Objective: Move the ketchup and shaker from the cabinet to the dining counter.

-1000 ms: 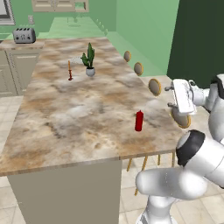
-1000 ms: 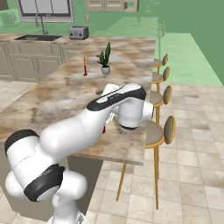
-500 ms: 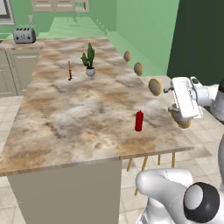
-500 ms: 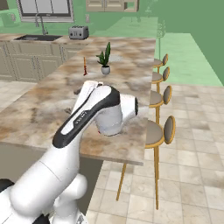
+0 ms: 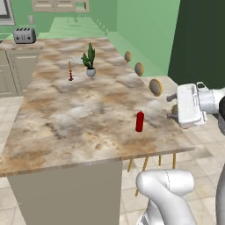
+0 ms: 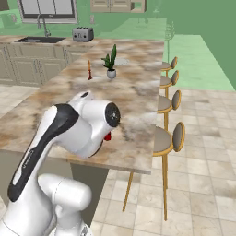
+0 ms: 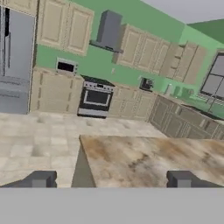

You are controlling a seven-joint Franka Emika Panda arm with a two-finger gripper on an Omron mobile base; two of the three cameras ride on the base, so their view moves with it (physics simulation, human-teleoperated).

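Observation:
The ketchup (image 5: 139,121), a small red bottle, stands upright near the right edge of the dining counter (image 5: 79,110), a mottled brown marble slab. My gripper (image 5: 170,107) hovers to its right, off the counter's edge, open and holding nothing. In the right base view my arm covers most of the ketchup (image 6: 108,136). In the hand view the gripper (image 7: 111,180) is spread wide above a corner of the dining counter (image 7: 148,159). Tan wall cabinets (image 7: 65,26) with shut doors line the far wall. The shaker is out of view.
A potted plant (image 5: 90,66), a thin candlestick (image 5: 70,72) and a toaster (image 5: 24,35) sit farther back. Round stools (image 6: 177,133) line the counter's right side. The stove (image 7: 96,98) and fridge (image 7: 15,61) stand across the tiled floor.
The hand has drifted slightly right and down, away from the ketchup, while the arm's elbow swung round. The ketchup has not moved and the fingers stay spread.

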